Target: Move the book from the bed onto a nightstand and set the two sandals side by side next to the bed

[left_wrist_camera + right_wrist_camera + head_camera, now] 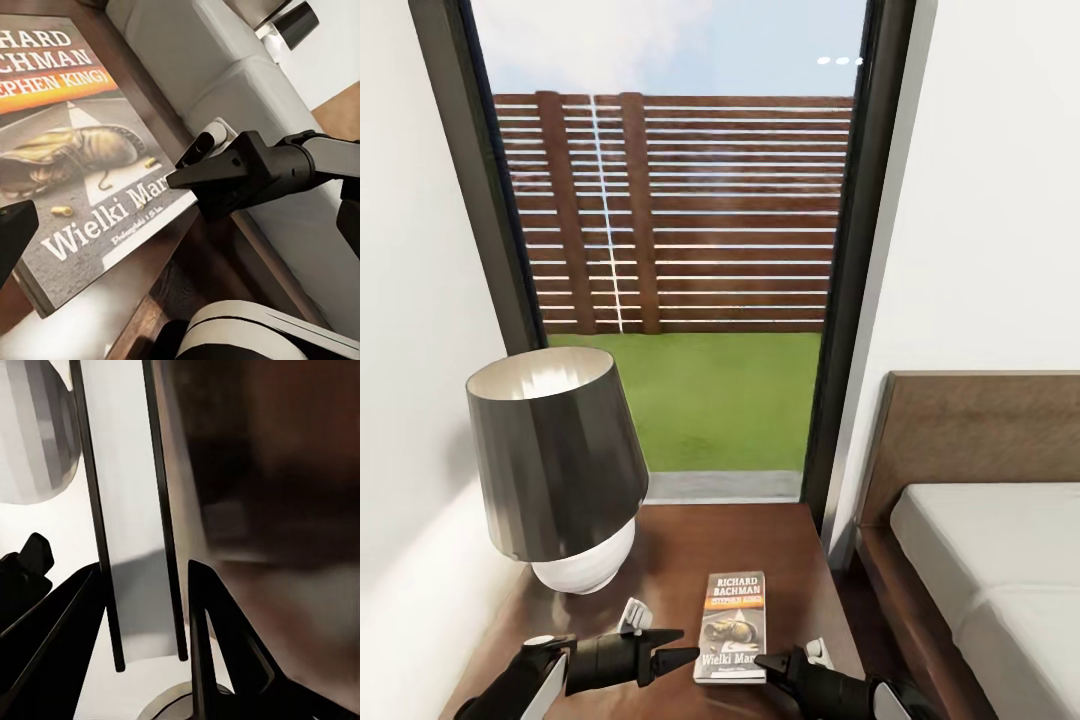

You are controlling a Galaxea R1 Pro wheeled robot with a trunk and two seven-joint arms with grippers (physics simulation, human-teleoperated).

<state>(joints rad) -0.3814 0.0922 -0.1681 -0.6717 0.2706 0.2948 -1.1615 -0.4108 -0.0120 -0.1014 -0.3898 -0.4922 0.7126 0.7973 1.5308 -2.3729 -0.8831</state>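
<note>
Black, tapered fingers of the left gripper (678, 647) and the right gripper (772, 662) are seen at the near edge of the nightstand (670, 540), one on each side of the book (733, 627). The right gripper's jaws are spread apart in its wrist view, with the book's pale page edge between them. How far the left gripper is parted cannot be told; nothing is seen in its hold. The book is laid flat, cover up, on the dark brown top near its front edge, still between the right gripper's fingers, so this half of the task is not yet judged done. A lamp (560, 465) with a dark shade is stood toward the far left corner, which probably explains the book's placement on the open side. The bed (1000, 580) is set just beside the nightstand, at the right.
</note>
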